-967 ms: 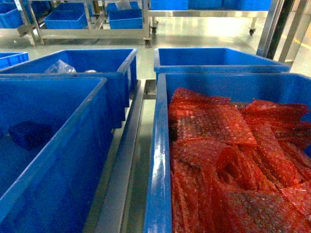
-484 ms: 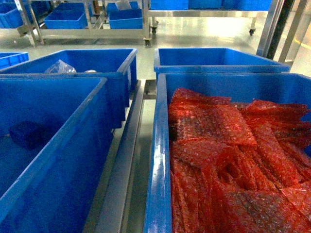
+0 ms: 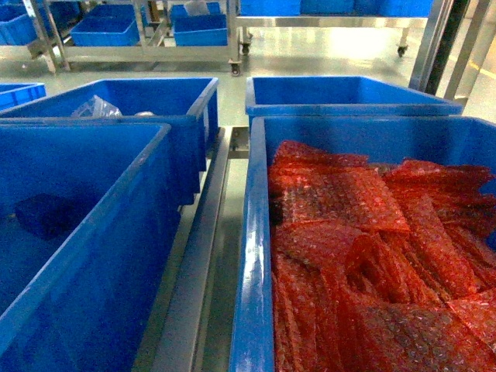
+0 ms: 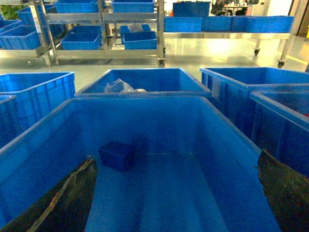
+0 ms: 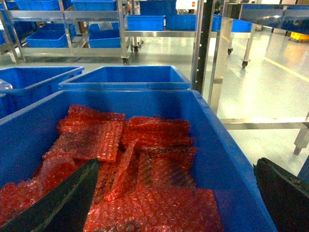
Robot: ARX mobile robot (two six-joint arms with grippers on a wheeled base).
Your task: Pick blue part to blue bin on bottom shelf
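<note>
Nothing has moved across the last second that I can make out from the head camera: the crates sit exactly as they did. From my left wrist camera I look into the blue bin, smooth and plain inside, with one small dark-blue boxy item resting on its floor near the far left corner; I cannot tell whether that is the blue part. The left pincer shows only as two dark fingers spread wide at the bottom corners, nothing between them. On the right wrist camera the right pincer is likewise spread wide and holds nothing, above the crate of red bubble wrap. Head view puts the blue bin left, the bubble-wrap crate right, a steel rail between them.
</note>
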